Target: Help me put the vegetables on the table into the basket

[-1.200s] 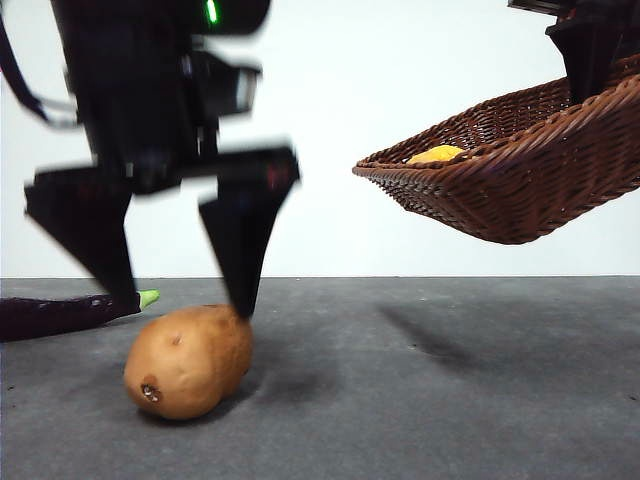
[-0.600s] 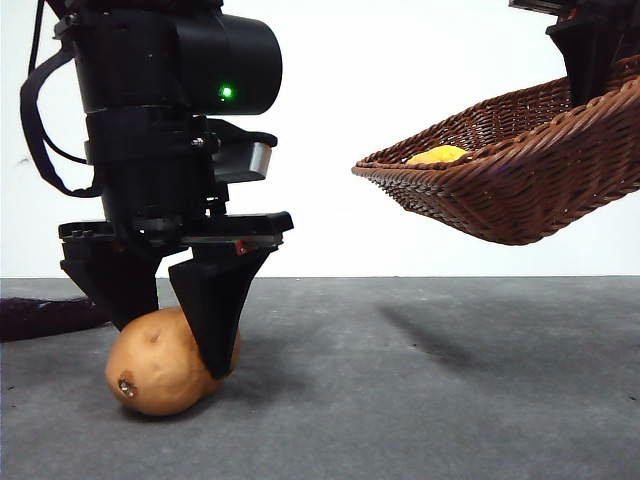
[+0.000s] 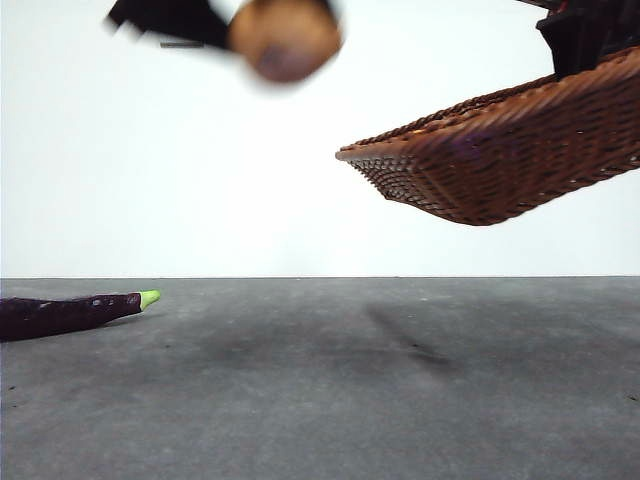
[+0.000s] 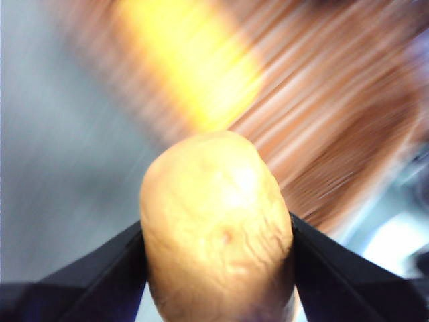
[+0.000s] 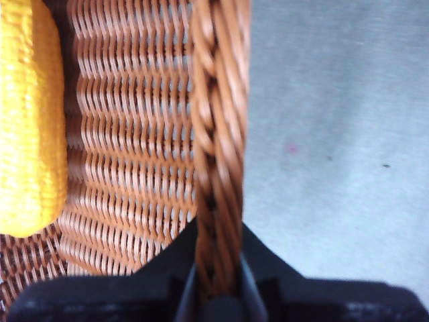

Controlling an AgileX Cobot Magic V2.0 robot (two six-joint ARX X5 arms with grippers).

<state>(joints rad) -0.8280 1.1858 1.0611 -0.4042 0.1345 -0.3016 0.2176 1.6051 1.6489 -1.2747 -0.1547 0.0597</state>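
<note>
The brown potato (image 3: 285, 38) hangs high at the top of the front view, blurred, with my left gripper (image 4: 218, 268) shut on it (image 4: 218, 235). To its right the brown wicker basket (image 3: 500, 160) is held tilted in the air. My right gripper (image 5: 218, 268) is shut on the basket's braided rim (image 5: 218, 134). A yellow oblong vegetable (image 5: 30, 121) lies inside the basket and shows blurred in the left wrist view (image 4: 194, 67). The purple eggplant (image 3: 65, 313) with its green stem lies on the table (image 3: 350, 400) at far left.
The basket's shadow (image 3: 400, 340) falls on the grey table below it. A plain white wall stands behind.
My left gripper has lifted the potato off the table, up and to the right toward the basket. The basket has hardly moved.
</note>
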